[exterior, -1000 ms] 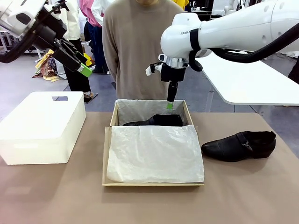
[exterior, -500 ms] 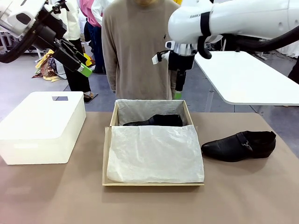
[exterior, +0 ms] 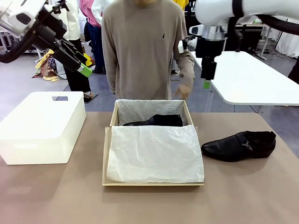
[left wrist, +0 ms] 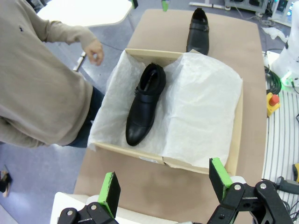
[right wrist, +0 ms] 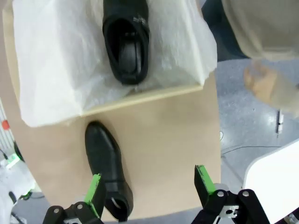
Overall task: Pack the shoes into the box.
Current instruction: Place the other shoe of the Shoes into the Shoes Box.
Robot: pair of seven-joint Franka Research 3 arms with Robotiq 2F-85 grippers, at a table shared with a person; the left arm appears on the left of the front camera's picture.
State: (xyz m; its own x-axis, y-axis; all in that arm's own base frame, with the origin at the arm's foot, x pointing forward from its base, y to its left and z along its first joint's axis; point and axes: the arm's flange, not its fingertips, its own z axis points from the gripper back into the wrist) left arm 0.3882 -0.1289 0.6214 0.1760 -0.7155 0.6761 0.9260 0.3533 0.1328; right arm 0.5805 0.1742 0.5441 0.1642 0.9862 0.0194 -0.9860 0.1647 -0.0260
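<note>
The first shoe (exterior: pixel 156 120) lies inside the box (exterior: pixel 152 184), along its far wall, on white paper (exterior: pixel 154 154). It stands on its sole and its toe points to the robot's left. In the front view the paper hides the near part of the box inside. The second shoe (exterior: pixel 239 145) stands on the table (exterior: pixel 243 200), to the right of the box and apart from it. Its toe points toward the box, and a small buckle shows on its side.

The right gripper (exterior: pixel 206 83) hangs high beyond the far right corner of the box and points down. In its wrist view its jaws stand wide with nothing between them, and both shoes lie below it. The left gripper (exterior: pixel 86 64) is high at the left, above a white bin (exterior: pixel 42 126), and is tilted toward the box. Its jaws are also wide and hold nothing.

A person stands at the far side, behind the box. One hand (exterior: pixel 183 88) is low, just beyond the far right corner of the box and near the right gripper. It is blurred and touches nothing that I can see. The bin stands on the table to the left of the box, apart from it.
</note>
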